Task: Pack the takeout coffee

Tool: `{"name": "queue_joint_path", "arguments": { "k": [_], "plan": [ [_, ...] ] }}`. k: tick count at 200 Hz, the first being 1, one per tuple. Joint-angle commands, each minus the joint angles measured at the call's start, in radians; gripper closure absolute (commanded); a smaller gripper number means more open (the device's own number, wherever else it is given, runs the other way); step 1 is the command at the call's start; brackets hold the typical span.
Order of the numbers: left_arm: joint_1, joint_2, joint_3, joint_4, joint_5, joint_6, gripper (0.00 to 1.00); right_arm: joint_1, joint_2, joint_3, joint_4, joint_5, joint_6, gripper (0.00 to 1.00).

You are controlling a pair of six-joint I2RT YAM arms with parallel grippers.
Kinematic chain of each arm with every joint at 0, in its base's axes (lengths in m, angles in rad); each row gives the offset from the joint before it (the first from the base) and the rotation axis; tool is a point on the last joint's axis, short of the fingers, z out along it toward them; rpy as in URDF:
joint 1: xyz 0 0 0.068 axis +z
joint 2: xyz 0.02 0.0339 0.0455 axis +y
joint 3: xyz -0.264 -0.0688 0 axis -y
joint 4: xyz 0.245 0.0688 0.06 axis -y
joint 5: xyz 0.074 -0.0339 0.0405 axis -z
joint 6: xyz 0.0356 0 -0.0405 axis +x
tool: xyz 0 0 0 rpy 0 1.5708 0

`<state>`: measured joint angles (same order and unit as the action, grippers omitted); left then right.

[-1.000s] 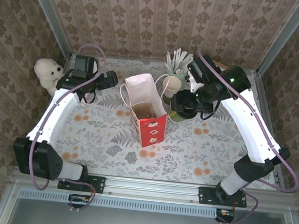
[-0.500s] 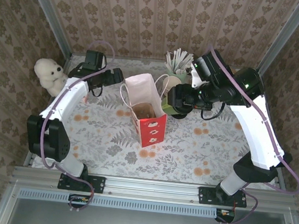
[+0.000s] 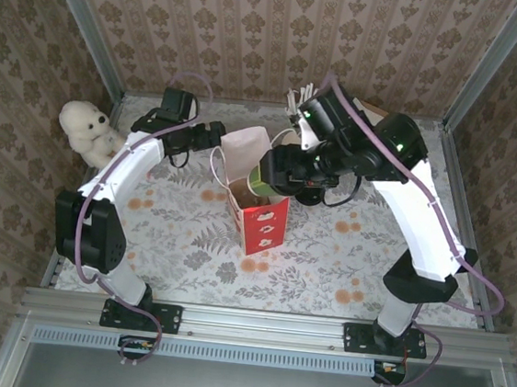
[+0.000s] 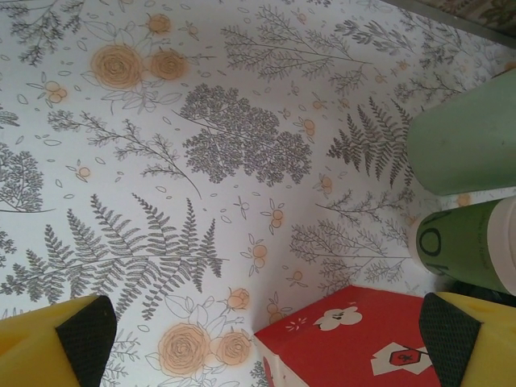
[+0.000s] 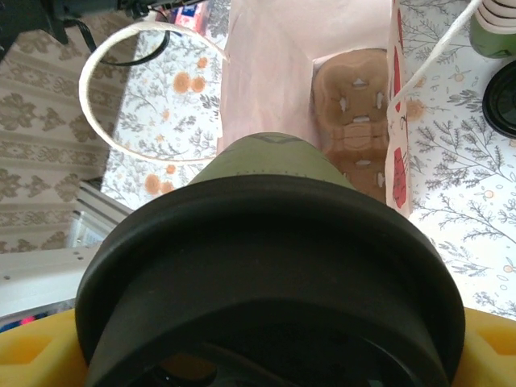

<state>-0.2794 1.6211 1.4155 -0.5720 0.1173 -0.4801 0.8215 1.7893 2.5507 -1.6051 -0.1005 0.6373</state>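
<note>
The takeout coffee [image 3: 263, 175], a dark green cup with a black lid [image 5: 266, 266], hangs over the open mouth of the red-and-white paper bag [image 3: 262, 226]. My right gripper [image 3: 277, 171] is shut on it, its yellow fingers [image 5: 32, 355] on either side of the lid. Past the cup body [image 5: 266, 161] the right wrist view looks down into the bag, where a brown cardboard insert [image 5: 355, 121] lies at the bottom. My left gripper [image 3: 213, 138] stands open beside the bag's back left edge, nothing between its fingers [image 4: 64, 343]. A red corner of the bag [image 4: 355, 339] sits below them.
A white stuffed toy [image 3: 85, 129] sits at the left wall. White sticks [image 3: 296, 100] stand behind the bag in a pale green cup [image 4: 468, 141], with a green cup with a white rim [image 4: 468, 246] next to it. The bag's loop handle [image 5: 137, 89] sticks out left. A loose black lid [image 5: 504, 97] lies on the tablecloth.
My right arm has carried the coffee leftward, from the table beside the bag to above its opening. The left arm has swung right, closer to the bag.
</note>
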Motion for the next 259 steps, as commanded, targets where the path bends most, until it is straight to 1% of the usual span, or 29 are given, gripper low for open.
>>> {"name": "queue_joint_path", "arguments": {
  "k": [1,31,49,64,77,116,144,158,174,194,202,225,259],
  "plan": [
    [-0.009,-0.033,-0.009,-0.017,0.032,-0.033,0.00,0.022,0.019,0.026,-0.154,0.106,0.028,0.33],
    [-0.019,-0.085,-0.053,-0.019,0.043,-0.055,0.00,0.058,0.048,0.025,-0.142,0.121,0.030,0.33],
    [-0.024,-0.121,-0.080,-0.031,0.025,-0.078,0.00,0.080,0.076,0.017,-0.151,0.156,0.022,0.33],
    [-0.027,-0.154,-0.120,0.001,0.050,-0.096,0.00,0.089,0.093,0.009,-0.147,0.162,0.018,0.33],
    [-0.030,-0.171,-0.132,-0.005,0.055,-0.103,0.00,0.093,0.111,0.009,-0.144,0.158,0.013,0.33],
    [-0.026,-0.198,-0.140,-0.038,0.012,-0.068,0.00,0.095,0.156,0.006,-0.186,0.171,-0.009,0.33],
    [-0.006,-0.232,-0.128,-0.075,-0.003,-0.029,0.00,0.095,0.160,-0.017,-0.169,0.159,-0.025,0.33],
    [0.012,-0.267,-0.134,-0.086,-0.009,-0.027,0.00,0.095,0.163,-0.034,-0.165,0.150,-0.034,0.33],
    [0.037,-0.316,-0.138,-0.093,0.009,-0.023,0.00,0.094,0.173,-0.037,-0.171,0.147,-0.042,0.33],
    [0.046,-0.389,-0.124,-0.098,0.025,0.022,0.00,0.094,0.178,-0.036,-0.170,0.144,-0.047,0.33],
    [0.046,-0.417,-0.116,-0.091,0.057,0.051,0.00,0.094,0.180,-0.036,-0.169,0.146,-0.048,0.33],
    [0.039,-0.489,-0.102,-0.049,0.212,0.142,0.00,0.092,0.189,-0.037,-0.161,0.139,-0.053,0.33],
    [0.026,-0.592,-0.129,0.008,0.347,0.229,0.00,0.091,0.212,-0.036,-0.166,0.134,-0.055,0.33]
  ]
}}
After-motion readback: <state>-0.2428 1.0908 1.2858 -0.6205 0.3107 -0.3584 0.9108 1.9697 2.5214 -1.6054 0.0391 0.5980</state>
